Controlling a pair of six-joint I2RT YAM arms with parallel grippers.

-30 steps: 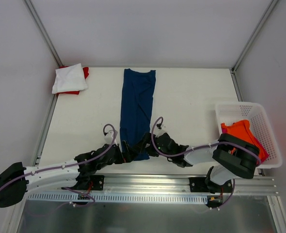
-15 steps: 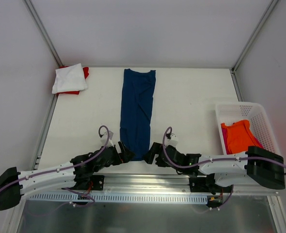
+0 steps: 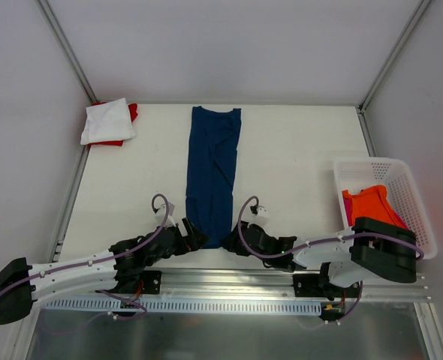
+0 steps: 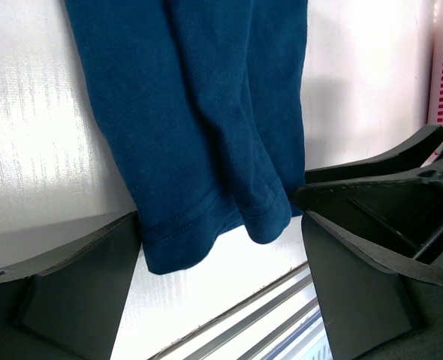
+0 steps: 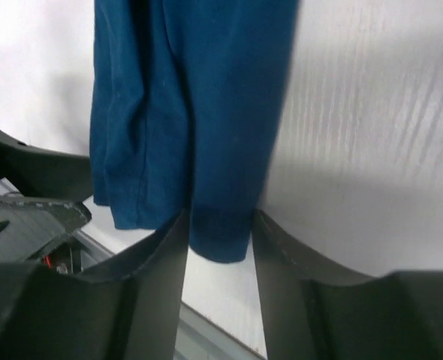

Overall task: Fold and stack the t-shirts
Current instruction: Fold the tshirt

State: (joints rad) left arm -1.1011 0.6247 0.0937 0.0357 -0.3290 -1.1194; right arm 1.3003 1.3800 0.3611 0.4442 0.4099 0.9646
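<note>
A navy blue t-shirt [image 3: 214,172], folded into a long narrow strip, runs from the table's far side to its near edge. My left gripper [image 3: 195,234] stands open at the strip's near left corner, and the hem [image 4: 206,225] lies between its wide-apart fingers [image 4: 79,285]. My right gripper [image 3: 231,244] is at the near right corner. Its two fingers [image 5: 158,262] stand on either side of that hem corner [image 5: 218,229]. A folded white t-shirt [image 3: 107,120] lies on a red one [image 3: 132,112] at the far left corner. An orange t-shirt [image 3: 368,206] sits in the basket.
The white lattice basket [image 3: 372,162] stands at the table's right edge. A metal rail [image 3: 229,281] runs along the near edge, just behind both grippers. The two grippers are close together, and the right one's black body [image 4: 387,187] shows in the left wrist view.
My right gripper has moved to the strip's near right corner and narrowed onto the hem. The left gripper has stayed at the near left corner, still wide.
</note>
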